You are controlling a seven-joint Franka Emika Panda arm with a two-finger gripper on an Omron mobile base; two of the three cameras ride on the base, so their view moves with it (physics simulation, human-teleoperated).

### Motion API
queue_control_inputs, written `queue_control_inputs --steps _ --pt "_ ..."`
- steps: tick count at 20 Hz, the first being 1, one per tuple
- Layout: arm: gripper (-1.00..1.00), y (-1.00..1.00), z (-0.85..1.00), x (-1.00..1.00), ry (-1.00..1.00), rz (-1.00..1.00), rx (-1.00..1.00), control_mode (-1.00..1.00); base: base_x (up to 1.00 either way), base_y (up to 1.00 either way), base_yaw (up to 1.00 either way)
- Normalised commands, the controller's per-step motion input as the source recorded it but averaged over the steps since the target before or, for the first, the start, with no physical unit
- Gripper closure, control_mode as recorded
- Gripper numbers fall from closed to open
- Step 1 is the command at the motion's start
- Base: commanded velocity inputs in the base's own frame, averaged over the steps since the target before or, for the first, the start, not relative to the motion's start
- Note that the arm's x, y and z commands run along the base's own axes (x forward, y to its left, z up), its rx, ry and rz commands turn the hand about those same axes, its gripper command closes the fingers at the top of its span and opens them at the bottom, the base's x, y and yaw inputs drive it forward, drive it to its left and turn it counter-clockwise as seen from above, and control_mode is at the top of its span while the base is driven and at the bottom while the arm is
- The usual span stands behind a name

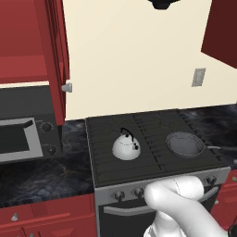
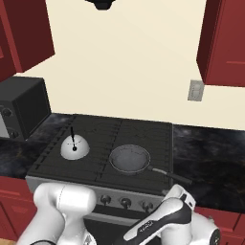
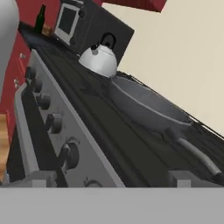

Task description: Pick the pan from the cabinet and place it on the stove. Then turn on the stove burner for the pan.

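Trailing off-frame — pan (image 1: 185, 144) handle (image 1: 214, 148)

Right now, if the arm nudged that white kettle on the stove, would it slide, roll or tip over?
The kettle looks squat, domed and wide-based, so it would probably not tip. It sits on the stove's ridged grates, so it would likely catch and judder, not glide. Upright on its base, it is unlikely to roll.

Cream wall (image 1: 139, 55) with grey outlet (image 1: 198, 77); dark marbled counter (image 1: 41, 171).
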Motion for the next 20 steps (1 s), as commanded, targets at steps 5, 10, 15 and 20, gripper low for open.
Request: queue_control_inputs --steps 5,10,15,20 --pt "-1.0 0.14 -0.36 0.04 0.02 -0.2 0.01 -1.0 0.0 0.0 0.0" --pt "-1.0 0.14 -0.47 0.17 0.08 -0.26 0.05 -1.0 0.0 0.0 0.0" --pt "-1.0 0.08 -0.4 0.1 0.04 -0.22 0.11 -1.0 0.0 0.0 0.0" --pt "-1.0 0.0 -0.24 -0.04 0.0 -0.12 0.18 -1.0 0.0 0.0 0.0"
